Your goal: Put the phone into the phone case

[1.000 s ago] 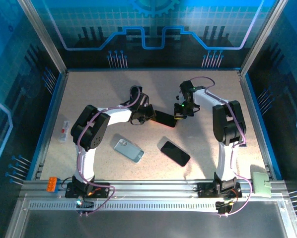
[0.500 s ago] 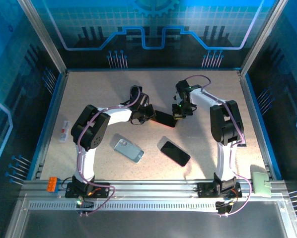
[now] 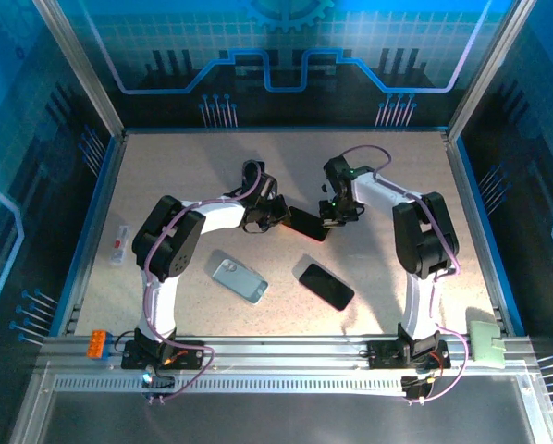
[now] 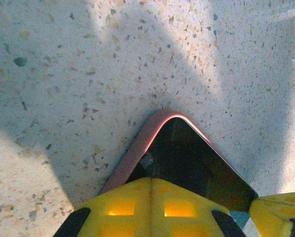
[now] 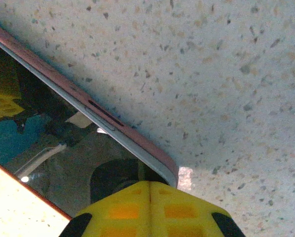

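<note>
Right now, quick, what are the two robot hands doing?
Left gripper: closed on the pink-edged phone.
Right gripper: closed on the same phone.

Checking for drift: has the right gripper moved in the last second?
Yes: the right gripper, shut on the pink-edged phone, has edged left, away from the table's right rail.

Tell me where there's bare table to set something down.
Bare: the far strip of table along its back edge, and the right side beyond the right arm. Crowded: the middle, where left gripper and right gripper meet on the pink-rimmed phone, with the black phone and grey case just nearer.
</note>
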Action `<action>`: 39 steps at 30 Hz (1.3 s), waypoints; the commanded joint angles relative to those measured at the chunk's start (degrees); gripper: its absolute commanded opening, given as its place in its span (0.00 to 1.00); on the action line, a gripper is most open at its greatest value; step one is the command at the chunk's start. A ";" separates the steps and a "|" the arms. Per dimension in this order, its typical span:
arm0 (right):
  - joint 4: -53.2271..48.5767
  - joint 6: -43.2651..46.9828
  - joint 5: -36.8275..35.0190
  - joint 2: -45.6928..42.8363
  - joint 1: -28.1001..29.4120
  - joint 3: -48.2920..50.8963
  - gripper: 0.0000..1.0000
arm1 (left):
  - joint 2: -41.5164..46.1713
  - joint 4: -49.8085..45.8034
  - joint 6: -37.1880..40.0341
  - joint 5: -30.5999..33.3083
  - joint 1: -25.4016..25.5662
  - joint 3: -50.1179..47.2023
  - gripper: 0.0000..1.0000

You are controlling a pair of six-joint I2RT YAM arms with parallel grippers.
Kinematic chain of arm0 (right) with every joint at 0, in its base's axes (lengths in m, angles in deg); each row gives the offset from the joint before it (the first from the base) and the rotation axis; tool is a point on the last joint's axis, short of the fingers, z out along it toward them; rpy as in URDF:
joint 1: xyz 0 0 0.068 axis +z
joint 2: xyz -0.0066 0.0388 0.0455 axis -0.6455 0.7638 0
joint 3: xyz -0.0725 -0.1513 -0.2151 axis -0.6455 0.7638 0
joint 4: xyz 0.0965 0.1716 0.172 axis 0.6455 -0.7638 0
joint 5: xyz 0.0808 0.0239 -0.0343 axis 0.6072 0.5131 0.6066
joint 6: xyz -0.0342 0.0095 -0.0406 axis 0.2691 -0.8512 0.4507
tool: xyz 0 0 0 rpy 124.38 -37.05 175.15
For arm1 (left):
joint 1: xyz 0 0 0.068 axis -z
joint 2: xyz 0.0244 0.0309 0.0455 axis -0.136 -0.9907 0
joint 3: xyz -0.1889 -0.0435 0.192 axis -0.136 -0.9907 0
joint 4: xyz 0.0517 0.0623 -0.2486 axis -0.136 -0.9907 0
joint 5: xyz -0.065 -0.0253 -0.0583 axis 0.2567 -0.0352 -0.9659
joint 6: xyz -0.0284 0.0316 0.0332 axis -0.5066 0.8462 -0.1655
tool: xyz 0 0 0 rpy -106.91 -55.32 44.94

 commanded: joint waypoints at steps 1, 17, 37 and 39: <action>-7.32 -2.22 2.16 2.35 1.99 4.05 0.00 | -2.13 -1.60 0.51 0.35 0.04 -2.43 0.06; 1.84 -6.04 0.58 11.04 5.23 14.33 0.00 | -2.82 -3.39 1.75 -0.90 -0.15 -2.31 0.05; 9.37 -8.95 5.48 7.34 8.93 16.87 0.00 | -5.91 -10.64 2.95 0.91 -1.46 5.46 0.05; 9.75 -8.88 6.26 4.84 8.93 15.76 0.00 | -7.08 -11.95 3.72 1.33 -1.80 8.23 0.05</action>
